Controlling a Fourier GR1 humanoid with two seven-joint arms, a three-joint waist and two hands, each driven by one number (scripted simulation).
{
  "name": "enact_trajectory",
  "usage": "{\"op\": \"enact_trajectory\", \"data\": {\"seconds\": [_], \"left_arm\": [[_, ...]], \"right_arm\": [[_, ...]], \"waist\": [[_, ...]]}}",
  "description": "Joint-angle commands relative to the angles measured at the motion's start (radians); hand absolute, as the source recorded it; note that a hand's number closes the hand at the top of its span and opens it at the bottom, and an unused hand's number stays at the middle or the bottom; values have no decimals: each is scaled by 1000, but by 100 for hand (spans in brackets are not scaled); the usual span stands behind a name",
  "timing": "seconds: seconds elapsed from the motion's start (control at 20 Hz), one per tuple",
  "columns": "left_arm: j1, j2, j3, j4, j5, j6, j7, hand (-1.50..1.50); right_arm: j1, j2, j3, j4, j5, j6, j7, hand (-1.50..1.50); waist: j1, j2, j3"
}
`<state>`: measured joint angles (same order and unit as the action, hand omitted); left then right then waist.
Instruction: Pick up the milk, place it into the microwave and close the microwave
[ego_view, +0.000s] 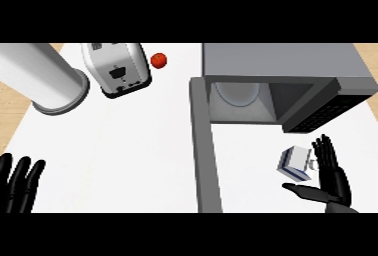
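Right hand (330, 175) beside milk (295, 163) — fingers (325, 150) spread, microwave (284, 80) door (207, 150) open, left hand (18, 182) resting, fingers straight

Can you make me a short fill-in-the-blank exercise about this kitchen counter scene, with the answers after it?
1. The door of the microwave stands ____.
2. The milk carton lies on the counter beside the robot's ____ hand.
3. The small round thing next to the toaster is coloured ____.
4. The left hand rests near the view's lower ____ corner, fingers straight.

Missing words: open; right; red; left
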<state>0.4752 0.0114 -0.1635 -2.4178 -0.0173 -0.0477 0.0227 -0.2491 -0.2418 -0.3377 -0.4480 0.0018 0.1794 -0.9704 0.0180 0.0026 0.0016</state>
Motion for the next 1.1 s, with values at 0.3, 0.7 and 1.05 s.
{"op": "enact_trajectory", "data": {"seconds": [0.3,0.7,1.05], "left_arm": [[-77,8,37,8,23,12,53,-150],[-3,-4,25,-23,40,3,35,-150],[46,9,73,-1,62,-29,-31,-150]], "right_arm": [[-38,10,73,78,119,-115,-238,150],[-10,33,115,10,73,159,-263,150],[85,124,202,-205,65,98,-154,150]], "waist": [[-5,3,1],[-7,-3,0],[-21,-11,-4]]}}
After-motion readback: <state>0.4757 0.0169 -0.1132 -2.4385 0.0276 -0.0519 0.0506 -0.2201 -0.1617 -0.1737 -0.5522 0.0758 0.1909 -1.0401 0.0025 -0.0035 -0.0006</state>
